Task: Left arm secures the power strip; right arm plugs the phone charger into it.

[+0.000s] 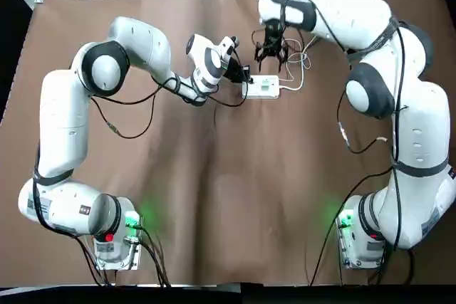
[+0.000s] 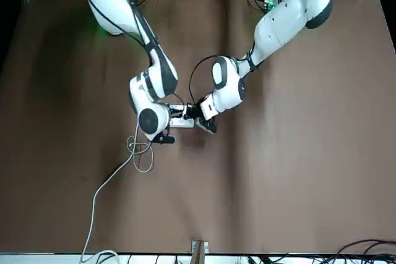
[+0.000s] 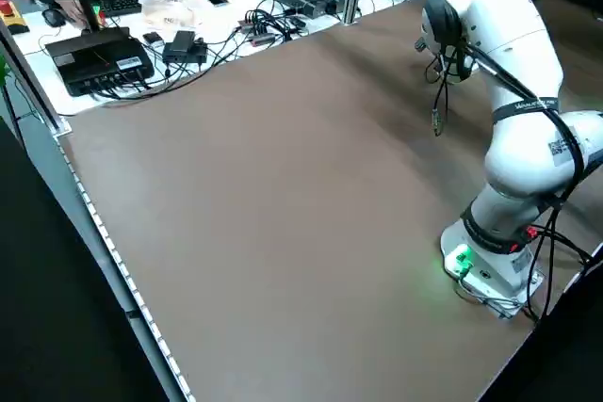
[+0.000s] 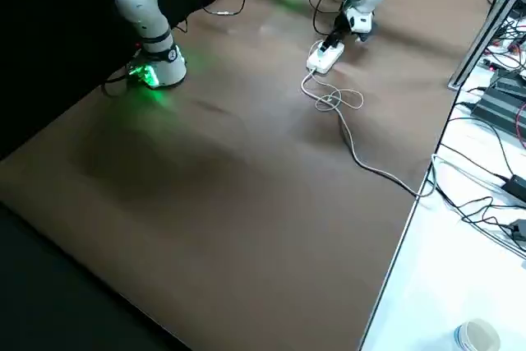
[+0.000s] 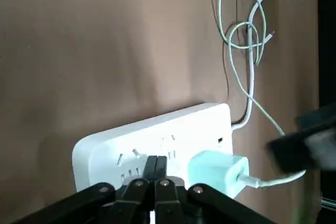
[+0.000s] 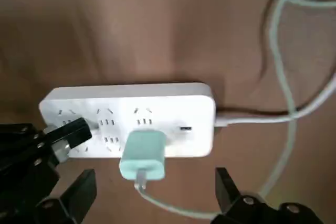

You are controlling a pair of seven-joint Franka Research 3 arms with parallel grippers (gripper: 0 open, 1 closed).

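resting at socket face of power strip [image 6: 194, 132]: phone charger [image 6: 143, 156], seemingly plugged in. right gripper [image 6: 156, 178]: fingers wide apart, charger just beyond gap between them, nothing gripped. left gripper [image 5: 156, 162]: fingers together, over strip toward end opposite white cord [image 6: 262, 120]. strip's long axis: roughly parallel to line between right fingertips. right fingers nearer charger; next, likely retreat, or firmer push if plug sits loose.

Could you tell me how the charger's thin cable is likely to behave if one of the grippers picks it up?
The thin cable will probably flex rather than hold straight, since it lies in loose loops. It may snag, as those loops cross the thick white cord. Lifting could also tug the charger, which it joins.
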